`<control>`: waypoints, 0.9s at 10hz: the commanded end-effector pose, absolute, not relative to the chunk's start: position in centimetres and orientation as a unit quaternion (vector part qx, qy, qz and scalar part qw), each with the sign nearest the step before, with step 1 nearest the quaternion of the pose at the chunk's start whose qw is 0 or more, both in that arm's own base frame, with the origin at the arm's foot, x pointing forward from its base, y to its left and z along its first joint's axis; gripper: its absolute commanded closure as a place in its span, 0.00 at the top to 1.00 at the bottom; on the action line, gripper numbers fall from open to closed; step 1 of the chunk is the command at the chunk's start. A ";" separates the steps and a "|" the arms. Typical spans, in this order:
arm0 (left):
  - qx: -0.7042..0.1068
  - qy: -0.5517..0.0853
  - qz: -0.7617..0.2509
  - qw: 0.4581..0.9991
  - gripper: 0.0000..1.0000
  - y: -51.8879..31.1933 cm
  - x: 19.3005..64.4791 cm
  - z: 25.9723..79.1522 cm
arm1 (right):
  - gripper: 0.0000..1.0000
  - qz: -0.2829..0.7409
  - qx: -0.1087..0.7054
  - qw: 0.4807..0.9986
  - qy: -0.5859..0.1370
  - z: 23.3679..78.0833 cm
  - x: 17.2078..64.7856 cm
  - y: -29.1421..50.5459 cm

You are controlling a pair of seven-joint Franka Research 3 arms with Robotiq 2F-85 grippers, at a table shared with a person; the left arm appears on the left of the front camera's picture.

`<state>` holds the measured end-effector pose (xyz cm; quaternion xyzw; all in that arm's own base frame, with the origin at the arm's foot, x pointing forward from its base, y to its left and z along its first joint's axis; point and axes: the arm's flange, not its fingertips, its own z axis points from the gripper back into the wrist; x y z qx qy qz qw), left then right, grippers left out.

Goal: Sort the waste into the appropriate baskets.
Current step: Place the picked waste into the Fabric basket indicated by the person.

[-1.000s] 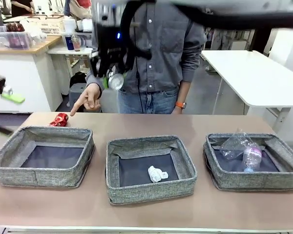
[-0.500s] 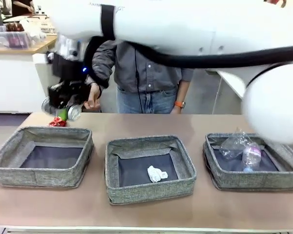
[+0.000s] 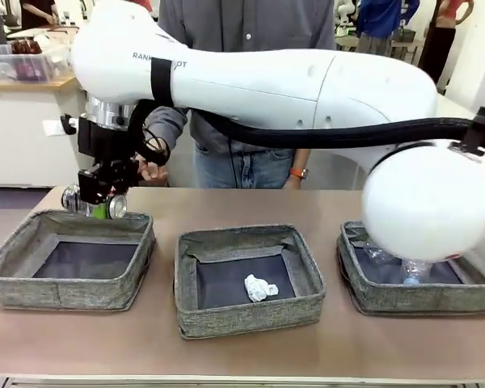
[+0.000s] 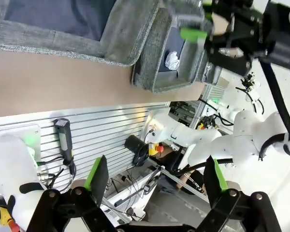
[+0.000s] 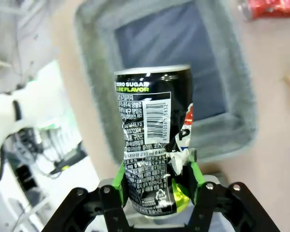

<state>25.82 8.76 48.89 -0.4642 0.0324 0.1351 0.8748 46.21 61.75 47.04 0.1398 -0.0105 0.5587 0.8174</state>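
Crushed dark-silver can (image 5: 152, 140), label "ZERO SUGAR", clamped in right tool (image 5: 156, 186); left tool (image 4: 155, 175) spread wide.

beyond the sorting table
a person in a grey button shirt (image 3: 226, 20), jeans and an orange wristwatch (image 3: 298, 173) stands at the far side; a white table (image 3: 453, 105) right, cluttered wooden counter (image 3: 24, 73) left.

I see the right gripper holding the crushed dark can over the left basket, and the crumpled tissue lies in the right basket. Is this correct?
Not quite. The right gripper does hold the crushed dark can over the left basket, but the crumpled tissue lies in the middle basket, not the right one. The front view shows this.
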 end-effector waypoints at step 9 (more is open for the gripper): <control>-0.469 0.029 0.132 0.873 1.00 9.0 25.5 49.0 | 0.67 0.567 0.136 0.811 -0.045 47.1 48.3 63.1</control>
